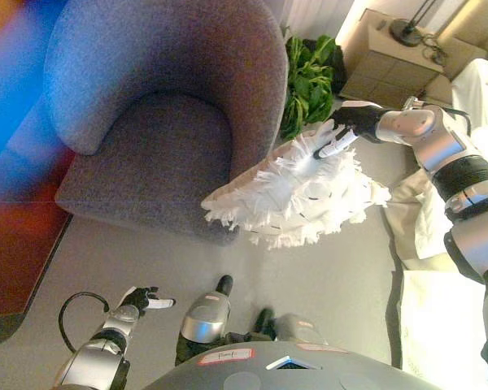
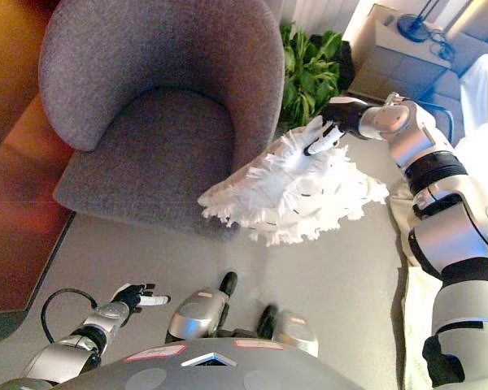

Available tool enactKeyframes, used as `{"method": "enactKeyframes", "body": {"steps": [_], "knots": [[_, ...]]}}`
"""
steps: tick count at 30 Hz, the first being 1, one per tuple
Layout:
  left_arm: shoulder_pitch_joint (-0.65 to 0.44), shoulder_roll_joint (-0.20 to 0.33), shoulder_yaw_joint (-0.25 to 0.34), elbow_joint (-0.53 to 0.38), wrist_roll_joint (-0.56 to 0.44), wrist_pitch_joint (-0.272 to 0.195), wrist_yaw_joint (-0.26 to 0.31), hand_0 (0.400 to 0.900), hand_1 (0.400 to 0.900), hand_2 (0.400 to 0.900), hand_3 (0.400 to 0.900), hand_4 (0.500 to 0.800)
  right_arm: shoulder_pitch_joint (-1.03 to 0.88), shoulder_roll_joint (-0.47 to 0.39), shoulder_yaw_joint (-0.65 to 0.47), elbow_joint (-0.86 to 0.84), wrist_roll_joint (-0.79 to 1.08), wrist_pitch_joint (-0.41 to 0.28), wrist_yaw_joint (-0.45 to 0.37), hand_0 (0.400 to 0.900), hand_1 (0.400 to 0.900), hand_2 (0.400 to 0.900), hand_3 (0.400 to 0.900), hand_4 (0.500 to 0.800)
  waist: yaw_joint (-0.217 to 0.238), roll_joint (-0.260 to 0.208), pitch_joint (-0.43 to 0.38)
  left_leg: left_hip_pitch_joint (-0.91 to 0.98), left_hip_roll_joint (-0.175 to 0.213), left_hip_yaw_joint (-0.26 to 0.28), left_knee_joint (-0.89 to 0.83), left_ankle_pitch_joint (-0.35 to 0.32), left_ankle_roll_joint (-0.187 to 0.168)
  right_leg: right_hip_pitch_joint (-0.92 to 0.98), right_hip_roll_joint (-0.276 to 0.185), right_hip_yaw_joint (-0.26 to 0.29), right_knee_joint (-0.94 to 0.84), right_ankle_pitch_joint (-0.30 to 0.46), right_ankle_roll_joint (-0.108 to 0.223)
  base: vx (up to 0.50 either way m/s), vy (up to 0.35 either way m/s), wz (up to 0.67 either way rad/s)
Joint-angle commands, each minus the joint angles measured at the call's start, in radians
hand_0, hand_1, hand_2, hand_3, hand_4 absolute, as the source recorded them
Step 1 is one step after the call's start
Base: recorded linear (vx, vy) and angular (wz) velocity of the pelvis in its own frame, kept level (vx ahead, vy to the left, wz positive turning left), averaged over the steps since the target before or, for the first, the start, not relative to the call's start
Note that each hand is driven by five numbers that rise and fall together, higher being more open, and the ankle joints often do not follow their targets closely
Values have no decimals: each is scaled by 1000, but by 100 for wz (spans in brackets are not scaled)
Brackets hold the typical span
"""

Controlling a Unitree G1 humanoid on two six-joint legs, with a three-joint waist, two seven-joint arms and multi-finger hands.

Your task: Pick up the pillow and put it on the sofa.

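Right hand (image 1: 346, 123) is curled on the top edge of the pillow (image 1: 297, 195), fingers pinching into the fringe, so we have it held and off the floor. Pillow hangs tilted in the air just right of the sofa (image 1: 154, 122), its lower left corner overlapping the sofa's front right side in both views; we can't tell if it touches the upholstery there. Not yet over the seat.

Handling: we judge it light and very soft, shaggy white cover, droops below the grip. The fringe is loose, so a pinch on strands alone could slip; better to take the seam or a full fold of the edge, as we seem to have now. Nothing fragile, a drop onto the seat would be fine.

Pose: our right arm comes in from the right, stretched well forward and inward at about sofa-arm height, wrist bent toward the sofa. A plant (image 1: 309, 77) sits behind the pillow, near the hand.

Left hand (image 1: 142, 299) is low at our side, near the floor, holding nothing, fingers loosely extended, idle.
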Motion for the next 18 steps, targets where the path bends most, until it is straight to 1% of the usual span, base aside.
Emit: {"method": "enactKeyframes", "body": {"steps": [1, 2, 3, 5, 7, 8, 13, 18], "knots": [[81, 85, -36, 14, 39, 22, 22, 900, 900, 900, 900, 800, -233, -125, -48, -58, 88, -52, -43, 400, 400, 400, 400, 500, 62, -90, -88, 29, 74, 131, 56, -144, -86, -56, -79, 9, 31, 210, 10, 150, -169, 39], [86, 78, -23, 24, 60, 31, 13, 900, 900, 900, 900, 800, -244, -129, -33, -61, 101, -50, -24, 400, 400, 400, 400, 500, 69, -103, -98, 30, 80, 128, 53, -138, -94, -29, -68, -5, 19, 192, 8, 155, -135, 43], [91, 73, -25, 31, 74, 29, 10, 900, 900, 900, 900, 800, -256, -131, -18, -61, 105, -42, -12, 400, 400, 400, 400, 500, 76, -109, -104, 33, 89, 135, 43, -127, -104, -6, -65, -25, 0, 187, 2, 159, -113, 43], [103, 51, -25, 47, 70, 17, 29, 900, 900, 900, 900, 800, -281, -128, 7, -41, 109, -47, 5, 400, 400, 400, 400, 500, 92, -118, -119, 39, 104, 147, 15, -108, -124, 47, -59, -58, -49, 179, -5, 130, -45, 38], [107, 43, -16, 59, 74, 13, 27, 900, 900, 900, 900, 800, -300, -116, 18, -27, 117, -42, 21, 400, 400, 400, 400, 500, 106, -125, -134, 44, 113, 153, -16, -93, -139, 81, -57, -89, -88, 175, -7, 106, -38, 34], [109, 40, -19, 66, 69, 8, 33, 900, 900, 900, 900, 800, -313, -99, 24, -21, 124, -26, 26, 400, 400, 400, 400, 500, 116, -130, -143, 47, 118, 157, -32, -86, -147, 94, -54, -108, -102, 171, -10, 94, -38, 33], [129, 27, -6, 92, 57, -4, 36, 900, 900, 900, 900, 800, -350, -37, 29, -18, 137, 29, 20, 400, 400, 400, 400, 500, 155, -132, -158, 50, 132, 156, -56, -70, -165, 126, -53, -169, -122, 153, -20, 72, 3, 28], [145, 12, 7, 111, 31, -2, 40, 900, 900, 900, 900, 800, -359, 21, 17, -50, 191, 49, 19, 400, 400, 400, 400, 500, 177, -127, -166, 55, 136, 159, -64, -68, -169, 145, -57, -203, -129, 143, -25, 55, 46, 16]]}}
